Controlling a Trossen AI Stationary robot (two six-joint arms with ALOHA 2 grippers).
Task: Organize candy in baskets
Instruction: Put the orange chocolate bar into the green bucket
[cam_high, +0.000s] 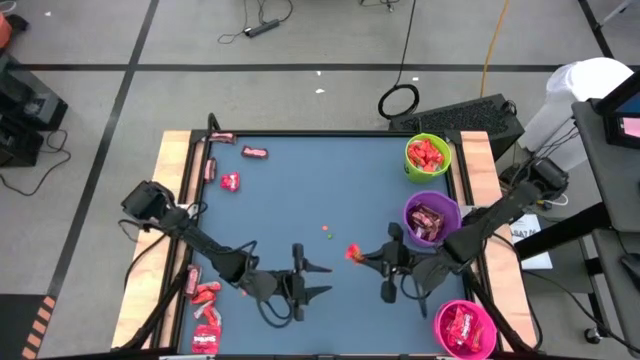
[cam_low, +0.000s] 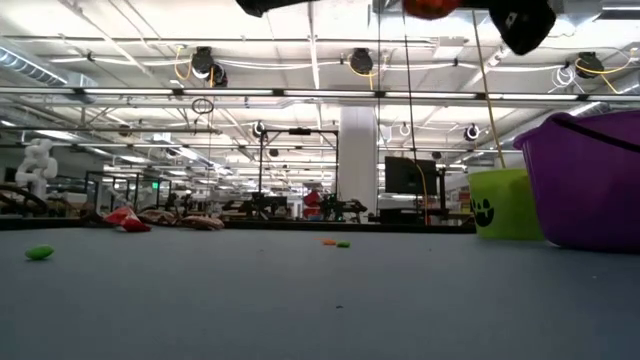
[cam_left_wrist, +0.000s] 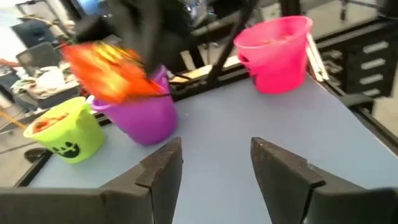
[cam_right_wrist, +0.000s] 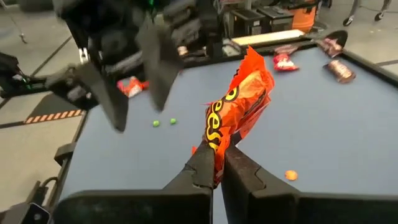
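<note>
Blue table (cam_high: 330, 190) carries both arms near its front edge. Right gripper (cam_high: 362, 255) points toward the table middle, jaws clamped on an orange packet (cam_right_wrist: 239, 115); the packet sticks out past the fingertips, crumpled, lifted clear of the surface in the low view. Left gripper (cam_high: 320, 279) sits just across from it, jaws apart and nothing between them, tips aimed at the right gripper with a small gap between the two. Three baskets line the table's right side, behind and beside the right gripper: green basket (cam_high: 427, 156) farthest out, purple basket (cam_high: 431, 220) just beside the right arm's wrist, pink basket (cam_high: 465, 328) at the front corner behind it. All three hold candy; red wrappers show in the green and pink ones, darker wrappers in the purple. Loose candy (cam_high: 205, 292) lies in a cluster behind the left gripper near the table's left front, with more pieces (cam_high: 230, 181) well beyond it at the far left corner. A few tiny round dots (cam_high: 327, 232), green and orange, lie on the surface just ahead of both sets of jaws.
</note>
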